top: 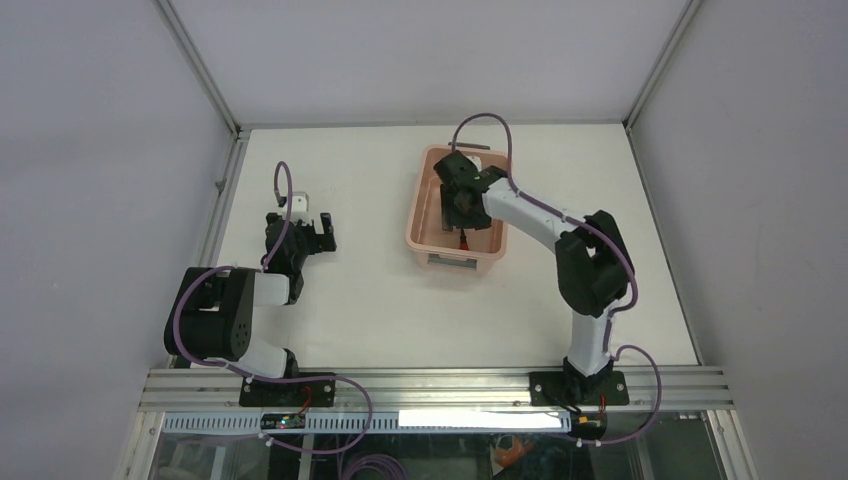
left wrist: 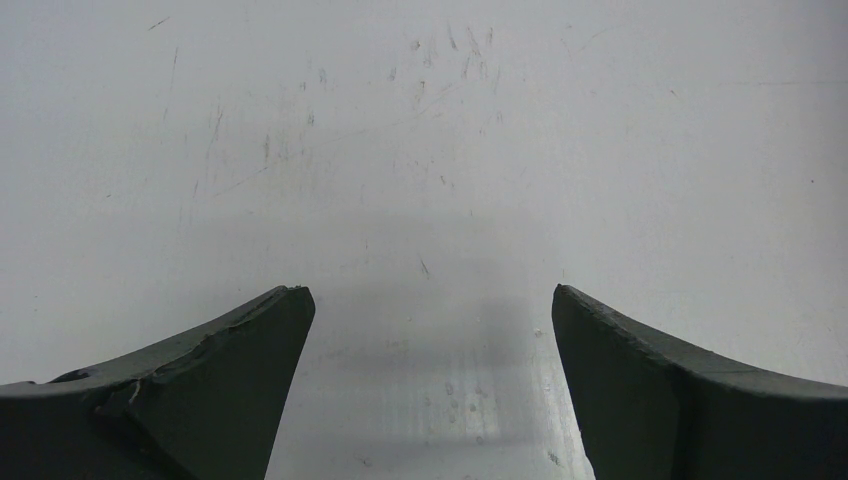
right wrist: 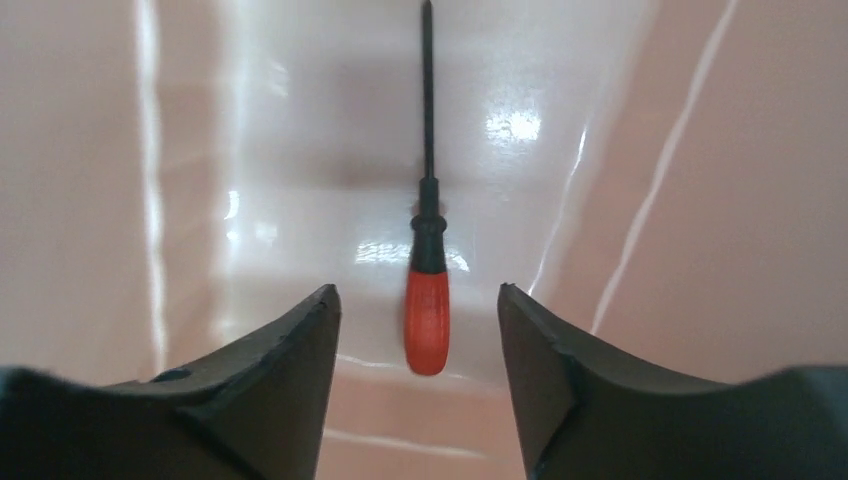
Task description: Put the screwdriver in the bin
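Observation:
The screwdriver [right wrist: 427, 310], red handle and thin dark shaft, lies on the floor of the pale pink bin [right wrist: 720, 200]. In the top view the bin [top: 432, 158] stands at the table's centre back, and a bit of the red handle [top: 463, 238] shows below the right gripper. My right gripper [right wrist: 418, 293] hovers open inside the bin, above the handle, not touching it. It also shows in the top view [top: 455, 205]. My left gripper [top: 318, 229] is open and empty over bare table at the left; its wrist view [left wrist: 430, 295] shows only the scratched white tabletop.
The bin's walls [right wrist: 80, 200] rise close on both sides of the right gripper. A dark grey handle [top: 452, 263] is at the bin's near end. Metal frame rails [top: 215, 215] border the white table.

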